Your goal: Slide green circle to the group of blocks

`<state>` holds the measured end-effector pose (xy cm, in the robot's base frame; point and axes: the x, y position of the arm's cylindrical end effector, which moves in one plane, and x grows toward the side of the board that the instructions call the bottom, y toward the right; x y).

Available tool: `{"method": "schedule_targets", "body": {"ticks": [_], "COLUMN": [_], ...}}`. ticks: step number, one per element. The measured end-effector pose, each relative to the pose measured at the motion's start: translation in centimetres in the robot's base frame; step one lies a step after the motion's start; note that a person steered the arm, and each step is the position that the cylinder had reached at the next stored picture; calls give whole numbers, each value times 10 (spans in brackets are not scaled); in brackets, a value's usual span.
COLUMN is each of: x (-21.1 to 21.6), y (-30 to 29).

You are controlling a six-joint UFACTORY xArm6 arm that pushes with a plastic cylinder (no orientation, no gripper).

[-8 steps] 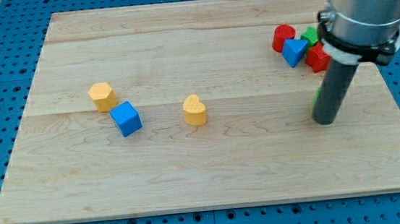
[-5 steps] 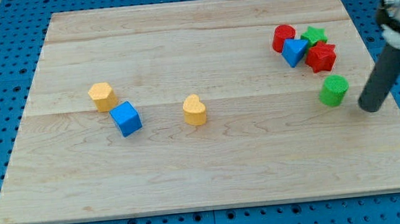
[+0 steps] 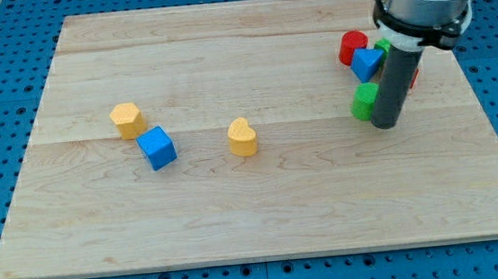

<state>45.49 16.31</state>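
Observation:
The green circle (image 3: pixel 363 101) lies at the board's right, just below the blue triangle (image 3: pixel 368 62). My tip (image 3: pixel 387 124) stands right against the green circle's right side and hides part of it. The group sits above: a red block (image 3: pixel 352 46), the blue triangle, a green star (image 3: pixel 384 46) mostly hidden by the rod, and a red block (image 3: pixel 413 74) of which only a sliver shows behind the rod.
A yellow hexagon (image 3: pixel 126 119), a blue cube (image 3: pixel 157 147) and a yellow heart (image 3: pixel 242 136) lie at the board's left and centre. The wooden board (image 3: pixel 255 211) rests on a blue pegboard; its right edge is close to the group.
The rod swung out to the right of the green circle, then came back left. The green circle has slid left and up, closer to the blue triangle.

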Motion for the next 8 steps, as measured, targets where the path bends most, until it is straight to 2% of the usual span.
{"method": "schedule_targets", "body": {"ticks": [1,3,6,8], "x": [-10,-6,-47,-25], "y": [-1,-74,-72,-69]}}
